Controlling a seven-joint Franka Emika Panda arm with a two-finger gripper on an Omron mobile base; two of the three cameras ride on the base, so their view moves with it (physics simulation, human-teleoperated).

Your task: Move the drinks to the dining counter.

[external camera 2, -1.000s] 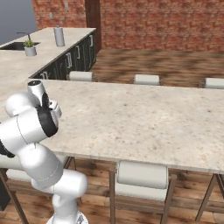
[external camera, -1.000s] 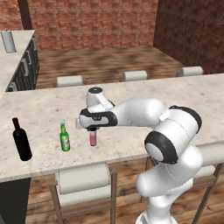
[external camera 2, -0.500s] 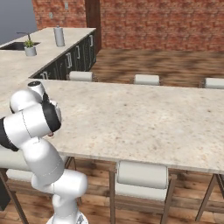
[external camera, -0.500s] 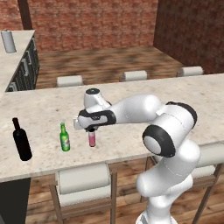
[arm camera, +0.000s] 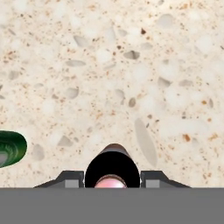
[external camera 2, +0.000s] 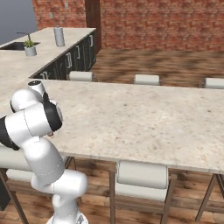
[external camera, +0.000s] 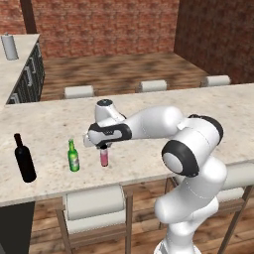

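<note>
The pink dark-capped bottle (external camera: pixel 104 158) stands upright on the dining counter (external camera: pixel 198 124), directly under my gripper (external camera: pixel 103 147). In the hand view its dark cap (arm camera: pixel 112 164) sits between my two fingertips (arm camera: pixel 70 178), which press against its sides, so the gripper (arm camera: pixel 112 178) is shut on it. The green glass bottle (external camera: pixel 73 157) stands just left of it, and its edge shows in the hand view (arm camera: pixel 9 148). The tall black wine bottle (external camera: pixel 24 159) stands further left on the same counter. In the right base view my own arm hides the bottles.
Pale grey stools (external camera: pixel 94 203) line the near and far sides of the dining counter (external camera 2: pixel 131 113). A grey canister (external camera 2: pixel 58 36) and a small potted plant (external camera 2: pixel 29 48) stand on the sink counter at the back left.
The hand has edged slightly left with the pink bottle between its fingers. The green and black bottles have not moved.
</note>
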